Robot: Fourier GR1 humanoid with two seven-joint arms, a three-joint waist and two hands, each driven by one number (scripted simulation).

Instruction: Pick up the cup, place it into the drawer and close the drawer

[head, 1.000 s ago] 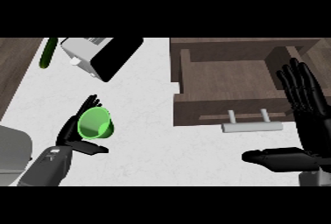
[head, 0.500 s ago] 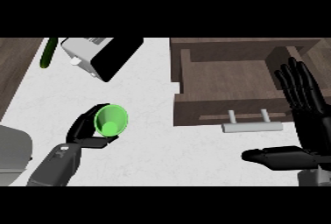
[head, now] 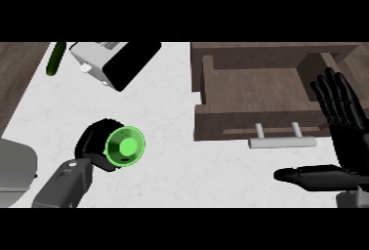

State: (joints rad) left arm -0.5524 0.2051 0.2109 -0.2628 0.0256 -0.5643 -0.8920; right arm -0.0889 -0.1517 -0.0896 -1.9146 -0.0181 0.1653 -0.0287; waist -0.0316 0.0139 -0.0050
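Holding the green cup [head: 125, 146], the left hand [head: 90, 141] curls round it, well to the left of the drawer [head: 252, 88] and over the pale tabletop [head: 166, 112]. The pick-up is judged done, with the cup roughly upright in the grasp. The drawer stands pulled open, its handle [head: 282, 142] at its front. Placing the cup inside and closing the drawer are left. At the drawer's right edge the right hand [head: 349, 146] rests open, fingers straight, holding nothing.

The cup [head: 125, 146] sits in the left hand [head: 91, 140], left of and nearer than the open drawer [head: 252, 85].
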